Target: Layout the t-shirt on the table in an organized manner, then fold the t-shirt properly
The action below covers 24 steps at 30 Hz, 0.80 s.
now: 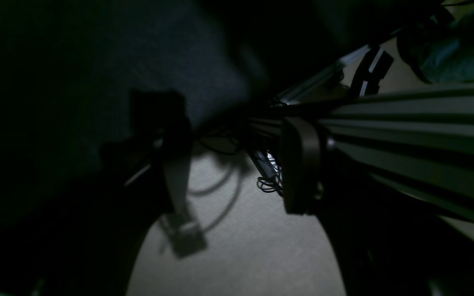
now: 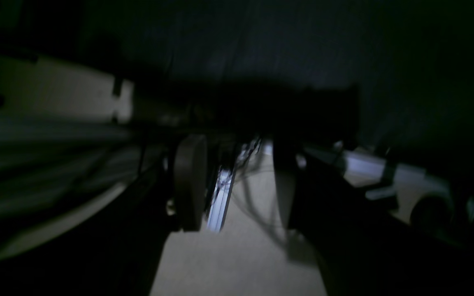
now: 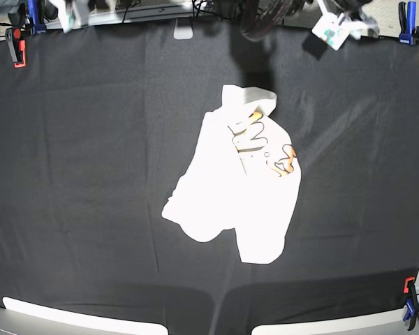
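Crumpled white cotton t-shirt (image 3: 234,192) with partly showing print lies near centre of black cloth counter (image 3: 91,174), wide bare cloth on all sides, red and blue clips (image 3: 15,45) at edges. Left hand (image 1: 237,172) fingers spread, holding nothing; right hand (image 2: 237,185) fingers apart, holding nothing

t-shirt (image 3: 230,202): white, lay crumpled and partly folded over itself near the table's middle, a strip of yellow-orange print showing.
table (image 3: 77,174): black cloth, flat, clips at edges.

Yellow and orange print shows on the crumpled t-shirt (image 3: 232,190). It's folded over, and no word reads.
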Tool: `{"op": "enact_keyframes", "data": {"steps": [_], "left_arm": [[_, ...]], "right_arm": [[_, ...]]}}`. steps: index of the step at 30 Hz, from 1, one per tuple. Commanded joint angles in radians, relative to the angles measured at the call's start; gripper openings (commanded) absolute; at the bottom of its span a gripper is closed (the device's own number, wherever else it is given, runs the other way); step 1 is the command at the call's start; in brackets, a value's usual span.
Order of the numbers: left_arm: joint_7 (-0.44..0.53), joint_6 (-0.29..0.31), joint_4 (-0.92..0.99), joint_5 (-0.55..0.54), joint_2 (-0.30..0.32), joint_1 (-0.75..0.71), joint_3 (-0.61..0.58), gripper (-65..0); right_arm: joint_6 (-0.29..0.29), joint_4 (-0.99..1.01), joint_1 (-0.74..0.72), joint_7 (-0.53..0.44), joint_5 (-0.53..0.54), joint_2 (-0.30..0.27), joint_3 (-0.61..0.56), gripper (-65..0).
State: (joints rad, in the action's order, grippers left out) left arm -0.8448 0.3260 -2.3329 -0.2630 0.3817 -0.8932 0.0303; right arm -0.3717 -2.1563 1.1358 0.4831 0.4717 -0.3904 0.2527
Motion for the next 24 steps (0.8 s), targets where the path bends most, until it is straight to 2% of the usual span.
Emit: {"op": "enact_keyframes", "data": {"steps": [1,7,12,15,19,24], "left_arm": [[0.018,0.006,-0.019,-0.012,0.003,0.008,0.002,-33.4],[0.117,0.006,-0.019,-0.012,0.001,0.124,0.002,-33.4],[0.143,0.006,-0.019,-0.012,0.001,0.255,0.002,-33.4],[0.151,0.006,-0.019,-0.012,0.001,0.328,0.002,-33.4],[0.216,0.005,-0.019,-0.012,0.001,0.391,0.002,-33.4],[0.217,0.002,-0.019,-0.012,0.001,0.417,0.002,-33.4]], "right_arm": [[-0.006,-0.021,-0.018,-0.028,0.011,-0.005,0.005,-38.7],[-0.018,-0.021,-0.205,-0.109,0.011,-0.002,0.002,-38.7],[-0.101,-0.021,-0.351,-0.079,0.009,-0.001,-0.005,-38.7],[-0.152,-0.020,-0.434,-0.062,-0.032,-0.001,-0.035,-38.7],[-0.153,-0.020,-0.528,-0.050,-0.096,0.000,-0.146,-38.7],[-0.134,-0.016,-0.611,-0.047,-0.297,0.000,-0.352,-38.7]]}}
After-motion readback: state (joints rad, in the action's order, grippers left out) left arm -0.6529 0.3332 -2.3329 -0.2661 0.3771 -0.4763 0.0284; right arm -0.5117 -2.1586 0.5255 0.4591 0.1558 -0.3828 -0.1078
